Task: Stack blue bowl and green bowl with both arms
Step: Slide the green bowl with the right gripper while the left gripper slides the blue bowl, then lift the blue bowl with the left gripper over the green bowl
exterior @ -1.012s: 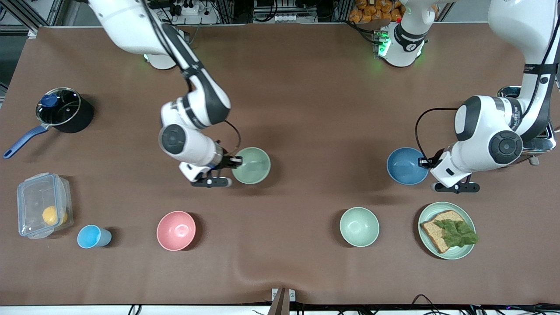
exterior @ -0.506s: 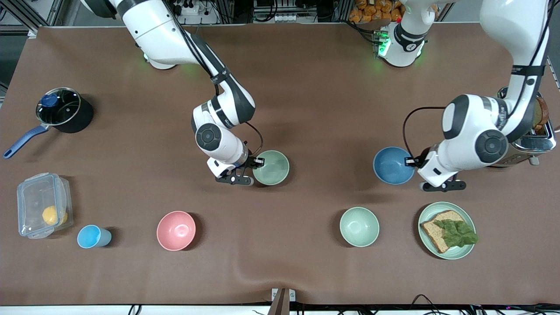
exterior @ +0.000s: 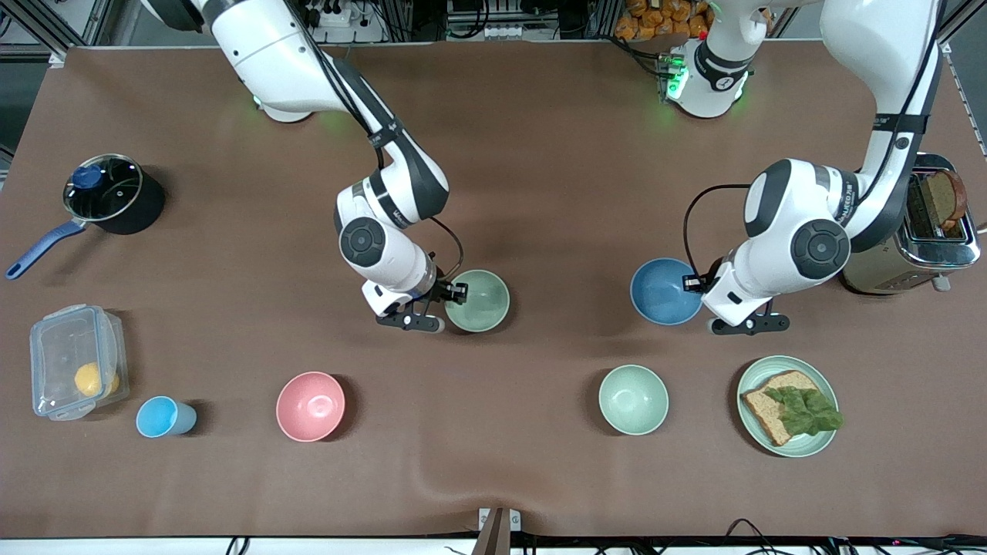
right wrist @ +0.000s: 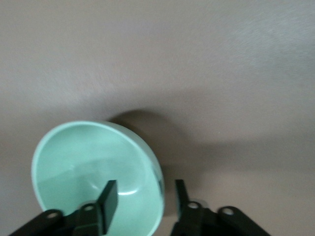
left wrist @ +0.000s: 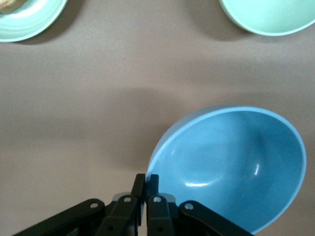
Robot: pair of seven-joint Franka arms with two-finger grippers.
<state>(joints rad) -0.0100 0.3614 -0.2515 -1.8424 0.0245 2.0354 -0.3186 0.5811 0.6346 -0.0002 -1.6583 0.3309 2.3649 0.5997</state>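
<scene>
Blue, round matte bowl (exterior: 665, 290) clamped at its rim in the left claw (exterior: 692, 283) over mid-worktop (exterior: 555, 193), sage-green round bowl (exterior: 479, 300) straddled at its rim by the parted right claw (exterior: 458, 293) beside it, seemingly brought together for stacking.

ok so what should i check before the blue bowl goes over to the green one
1. left gripper shut on blue bowl rim: ok
2. right gripper gripping green bowl: not ok, open, fingers astride the rim
3. green bowl empty: ok
4. green bowl resting flat on the table: ok
5. pale mint bowl off the line between them: ok
</scene>
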